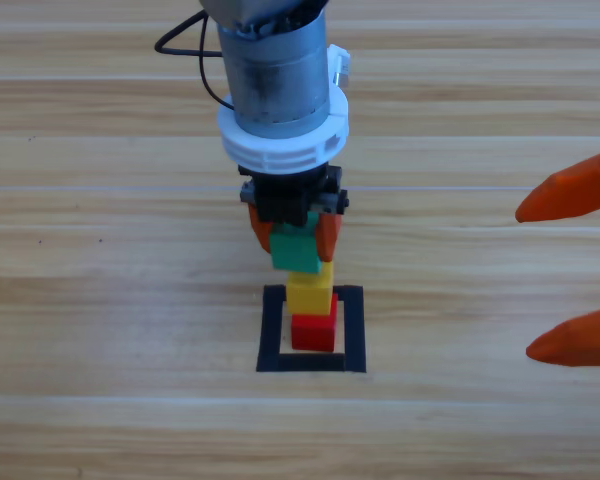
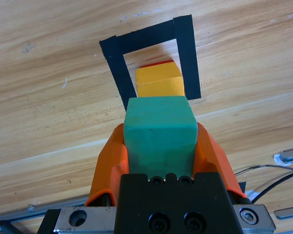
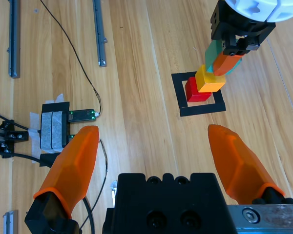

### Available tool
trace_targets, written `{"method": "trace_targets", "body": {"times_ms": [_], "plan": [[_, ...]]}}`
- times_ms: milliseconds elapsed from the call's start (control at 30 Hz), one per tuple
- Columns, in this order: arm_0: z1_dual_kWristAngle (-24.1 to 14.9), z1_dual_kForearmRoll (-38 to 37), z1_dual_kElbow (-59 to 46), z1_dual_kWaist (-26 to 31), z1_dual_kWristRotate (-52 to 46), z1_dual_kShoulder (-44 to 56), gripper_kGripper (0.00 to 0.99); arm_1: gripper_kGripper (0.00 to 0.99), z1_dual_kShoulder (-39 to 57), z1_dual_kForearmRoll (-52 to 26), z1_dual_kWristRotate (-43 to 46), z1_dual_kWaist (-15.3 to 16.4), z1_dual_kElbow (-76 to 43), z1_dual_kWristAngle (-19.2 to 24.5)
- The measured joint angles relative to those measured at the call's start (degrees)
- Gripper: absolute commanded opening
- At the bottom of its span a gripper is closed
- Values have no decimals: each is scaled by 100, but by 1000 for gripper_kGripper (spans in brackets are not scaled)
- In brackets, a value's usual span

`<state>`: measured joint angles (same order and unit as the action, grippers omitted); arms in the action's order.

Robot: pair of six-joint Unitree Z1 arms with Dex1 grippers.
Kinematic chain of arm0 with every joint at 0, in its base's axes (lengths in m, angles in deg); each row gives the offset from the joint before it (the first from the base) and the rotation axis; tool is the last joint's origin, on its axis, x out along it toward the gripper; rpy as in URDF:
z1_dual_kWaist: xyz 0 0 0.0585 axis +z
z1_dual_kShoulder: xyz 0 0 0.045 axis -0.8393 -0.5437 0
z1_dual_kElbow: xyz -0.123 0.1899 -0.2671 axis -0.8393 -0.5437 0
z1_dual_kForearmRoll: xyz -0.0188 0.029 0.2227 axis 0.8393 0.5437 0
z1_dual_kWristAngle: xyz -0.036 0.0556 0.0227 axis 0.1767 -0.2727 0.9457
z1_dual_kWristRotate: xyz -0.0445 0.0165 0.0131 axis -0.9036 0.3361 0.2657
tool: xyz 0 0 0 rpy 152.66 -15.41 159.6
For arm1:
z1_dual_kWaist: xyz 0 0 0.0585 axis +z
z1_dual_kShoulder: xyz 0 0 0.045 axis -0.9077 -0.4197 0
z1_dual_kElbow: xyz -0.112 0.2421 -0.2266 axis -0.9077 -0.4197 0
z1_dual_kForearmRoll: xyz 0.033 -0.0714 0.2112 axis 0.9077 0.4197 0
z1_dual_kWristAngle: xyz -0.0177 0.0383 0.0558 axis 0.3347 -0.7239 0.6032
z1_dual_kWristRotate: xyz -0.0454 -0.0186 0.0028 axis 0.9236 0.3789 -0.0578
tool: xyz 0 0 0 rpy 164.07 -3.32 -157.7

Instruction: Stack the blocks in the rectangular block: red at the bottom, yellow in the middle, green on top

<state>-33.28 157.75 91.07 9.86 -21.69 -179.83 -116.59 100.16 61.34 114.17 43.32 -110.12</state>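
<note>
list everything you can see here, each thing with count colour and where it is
red cube: 1, red, on the wood inside the tape outline, bottom of the stack
yellow cube: 1, yellow, on top of the red cube
green cube: 1, teal-green, held between the left gripper's jaws at the top of the stack
tape outline: 1, black, near-square, around the stack on the table
table: 1, light wood, under everything
cables: several, black, on the table in the right wrist view
metal rails: several, grey, on the table in the right wrist view
left gripper: 1, orange jaws, over the stack, shut on the green cube
right gripper: 1, orange jaws, open, at the picture's right edge
</note>
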Motion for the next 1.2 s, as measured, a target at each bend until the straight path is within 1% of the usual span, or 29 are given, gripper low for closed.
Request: {"method": "trace_targets", "body": {"times_ms": [1200], "plan": [[-47,0,24,-31,-37,-248,0,989,0,0,0,0,3,0]]}}
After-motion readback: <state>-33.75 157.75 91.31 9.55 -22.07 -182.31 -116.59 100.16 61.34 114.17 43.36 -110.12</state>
